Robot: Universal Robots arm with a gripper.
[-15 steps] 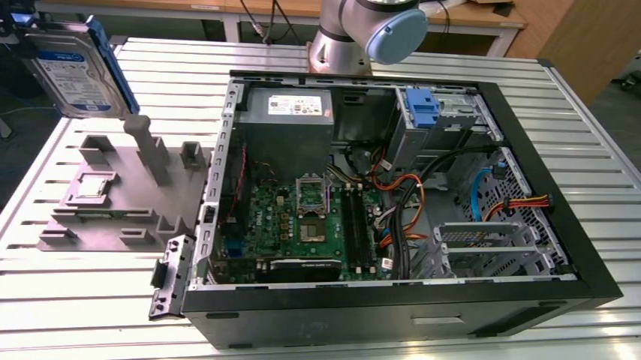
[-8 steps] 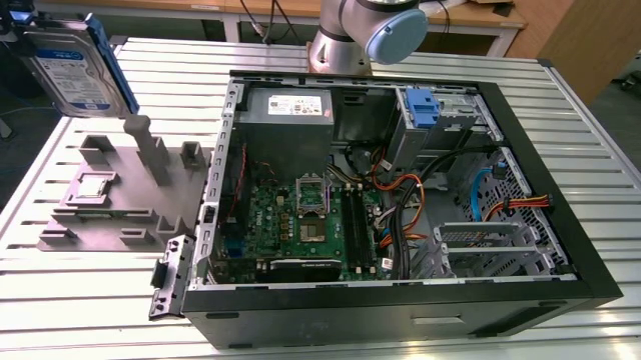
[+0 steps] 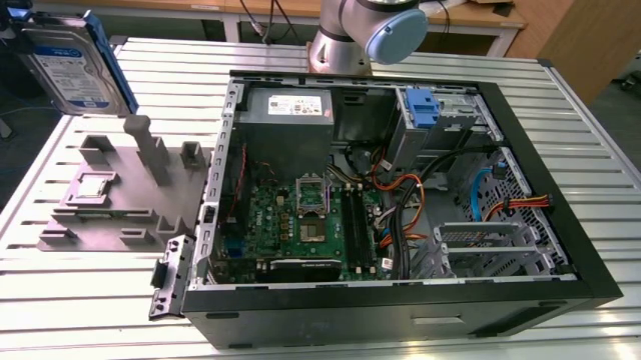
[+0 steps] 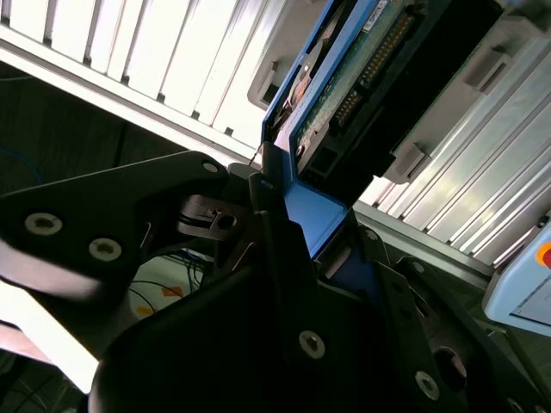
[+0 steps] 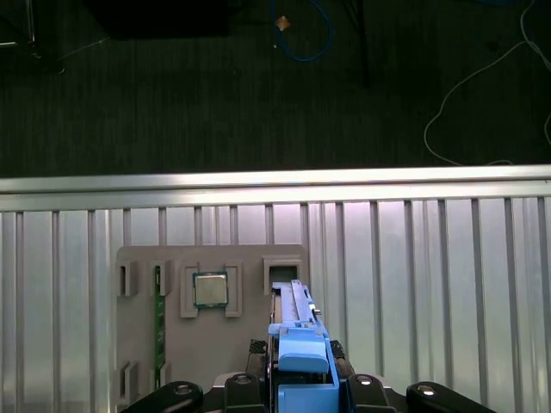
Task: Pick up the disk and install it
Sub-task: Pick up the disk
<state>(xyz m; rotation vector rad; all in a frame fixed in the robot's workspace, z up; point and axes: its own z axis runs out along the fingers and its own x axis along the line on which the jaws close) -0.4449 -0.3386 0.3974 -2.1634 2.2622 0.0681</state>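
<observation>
Open air surrounds the disk (image 3: pixel 70 66) high above the grey fixture (image 3: pixel 95 221); inside the open computer case (image 3: pixel 401 301), cables (image 3: pixel 404 204) cross beside the drive cage (image 3: pixel 491 244).

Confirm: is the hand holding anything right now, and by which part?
Yes. The hand holds the disk upright, clamped edge-on by one end of its blue carrier, with a finger on either side.
</observation>
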